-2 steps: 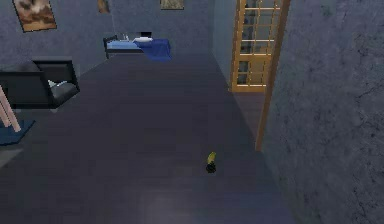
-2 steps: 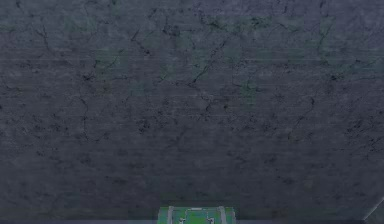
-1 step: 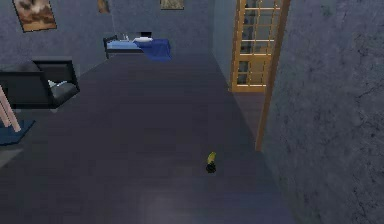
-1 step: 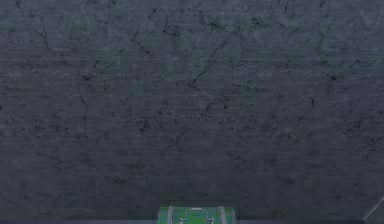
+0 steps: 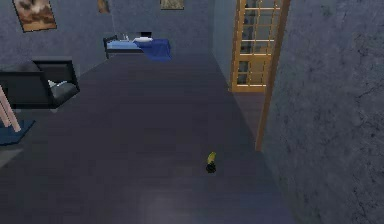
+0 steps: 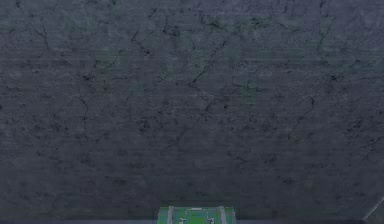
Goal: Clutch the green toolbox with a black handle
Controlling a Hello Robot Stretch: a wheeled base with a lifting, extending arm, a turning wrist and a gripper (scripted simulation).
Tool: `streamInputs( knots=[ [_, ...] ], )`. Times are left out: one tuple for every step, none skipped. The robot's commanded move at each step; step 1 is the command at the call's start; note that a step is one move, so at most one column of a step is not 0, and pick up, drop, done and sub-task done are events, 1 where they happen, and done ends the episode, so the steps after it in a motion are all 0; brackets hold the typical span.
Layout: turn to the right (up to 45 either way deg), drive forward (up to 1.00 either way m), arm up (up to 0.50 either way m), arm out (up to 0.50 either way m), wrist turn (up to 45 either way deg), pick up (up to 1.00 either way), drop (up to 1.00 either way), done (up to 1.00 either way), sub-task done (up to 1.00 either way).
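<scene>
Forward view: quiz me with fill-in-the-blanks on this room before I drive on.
The bed at the room's far end has bedding coloured ___.
The door frame on the forward view's right is coloured ___.
The dark armchair stands on the forward view's ___ side.
Missing words: blue; orange; left.

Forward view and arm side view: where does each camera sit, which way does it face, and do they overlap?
Forward view: on the robot, looking ahead and somewhat down over a dark floor toward a blue bed, with an armchair, an orange-framed door and a small yellow-green object; no robot body identifiable.
Arm side view: on the robot's body, looking sideways at a close speckled wall; an unidentifiable green-and-white shape sits at the bottom edge.
Shared: probably the right-hand wall of the forward view.
</scene>
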Motion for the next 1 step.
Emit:
streamInputs(
  knots=[
    [0.0, 0.00, 0.00, 0.00, 45.0, 0.00, 0.00, 0.00, 0.00]
  ],
)
